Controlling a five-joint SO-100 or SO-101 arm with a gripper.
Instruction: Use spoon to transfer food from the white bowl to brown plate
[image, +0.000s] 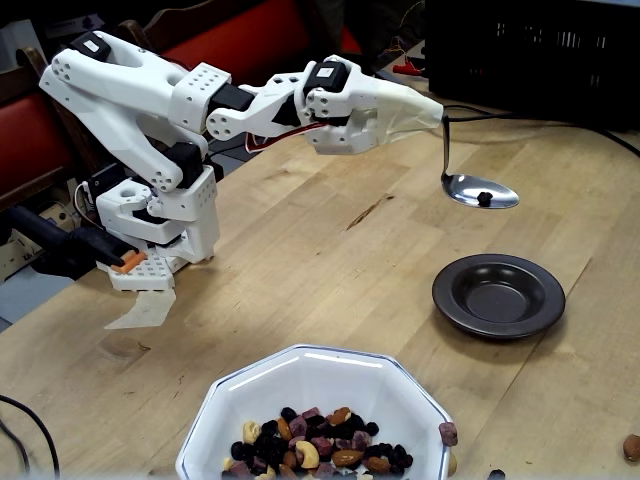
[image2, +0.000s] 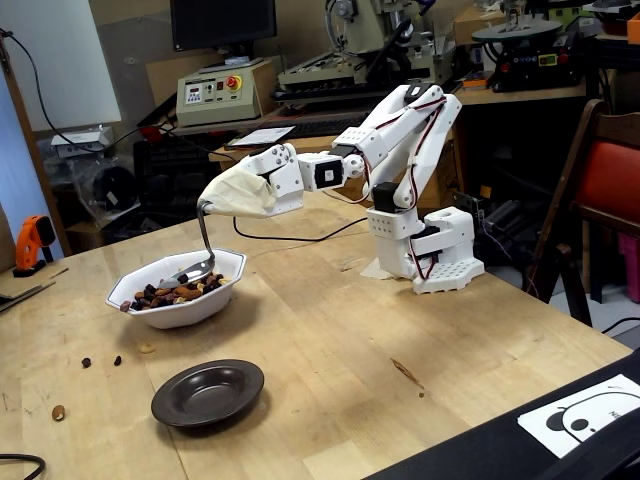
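Spoon (image: 480, 190), handle pinched in cloth-covered claw (image: 432, 113), carries one dark piece; next: over brown plate (image: 498, 294), tip.

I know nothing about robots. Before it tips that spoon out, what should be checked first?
1. Food on the spoon: ok, one dark piece.
2. Spoon level: ok, looks roughly flat.
3. Brown plate ready to receive: ok, empty.
4. Spoon above the plate: cannot tell; in another fixed view it seems over the white bowl.
5. Hold on the handle: cannot tell; a cloth cover over the gripper hides the fingers.
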